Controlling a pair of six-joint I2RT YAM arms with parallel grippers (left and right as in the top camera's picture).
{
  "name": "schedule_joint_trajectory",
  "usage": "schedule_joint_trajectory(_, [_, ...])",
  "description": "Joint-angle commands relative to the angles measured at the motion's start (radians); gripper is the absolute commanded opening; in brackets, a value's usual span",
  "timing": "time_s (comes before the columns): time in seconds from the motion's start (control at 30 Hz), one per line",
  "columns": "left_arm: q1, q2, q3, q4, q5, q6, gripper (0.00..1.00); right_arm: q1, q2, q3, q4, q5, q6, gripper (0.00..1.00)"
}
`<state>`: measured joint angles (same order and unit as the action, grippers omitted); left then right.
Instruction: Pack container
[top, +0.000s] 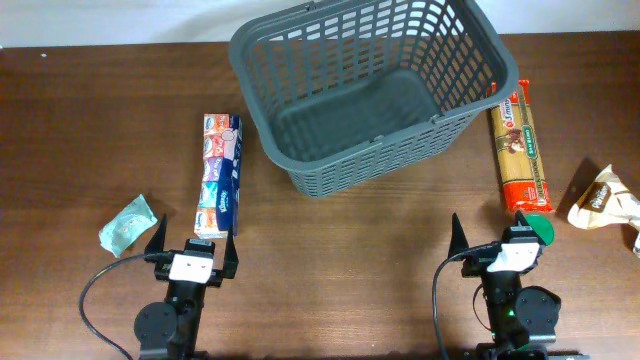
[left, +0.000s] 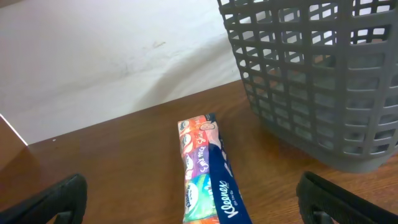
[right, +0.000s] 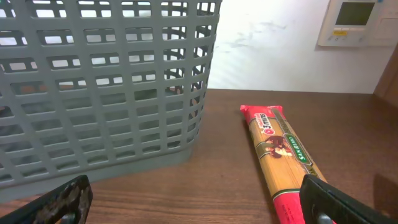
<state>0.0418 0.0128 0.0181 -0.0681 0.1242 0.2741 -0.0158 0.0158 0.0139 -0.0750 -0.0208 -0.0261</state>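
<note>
- L tool (top: 195, 245): near edge of bench (top: 380, 250), jaws spread wide, holding nothing.
- R tool (top: 497, 240): same, wide apart, nothing held.
- Kleenex pack (top: 219, 176) lies flat just ahead of L tool; pasta pack (top: 520, 150) ahead of R tool.
- Container (top: 340, 170): upright at far centre, betw. both packs, apart from each.

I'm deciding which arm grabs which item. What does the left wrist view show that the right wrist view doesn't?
Only the left wrist view: the tissue pack, lying left of the basket. Only the right wrist view: the pasta pack and a wall panel. Both: the basket's slotted wall and the brown table.
</note>
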Motion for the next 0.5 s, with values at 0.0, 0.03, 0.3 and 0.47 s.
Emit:
schedule_joint_trajectory(0.0, [0.000,-0.007,-0.009,0.000,0.003,0.019,0.99,0.009,-0.012,-0.008,-0.002,-0.002,0.004,0.99])
schedule_joint_trajectory(0.03, [-0.001,-0.007,-0.009,0.000,0.003,0.019,0.99,0.009,-0.012,-0.008,-0.002,-0.002,0.004,0.99])
schedule_joint_trajectory(0.3, [0.000,-0.007,-0.009,0.008,-0.053,0.019,0.99,0.009,-0.012,-0.008,-0.002,-0.002,0.004,0.99])
schedule_joint_trajectory(0.47, [0.000,-0.007,-0.009,0.014,0.028,0.011,0.99,0.009,-0.012,-0.008,-0.002,-0.002,0.004,0.99])
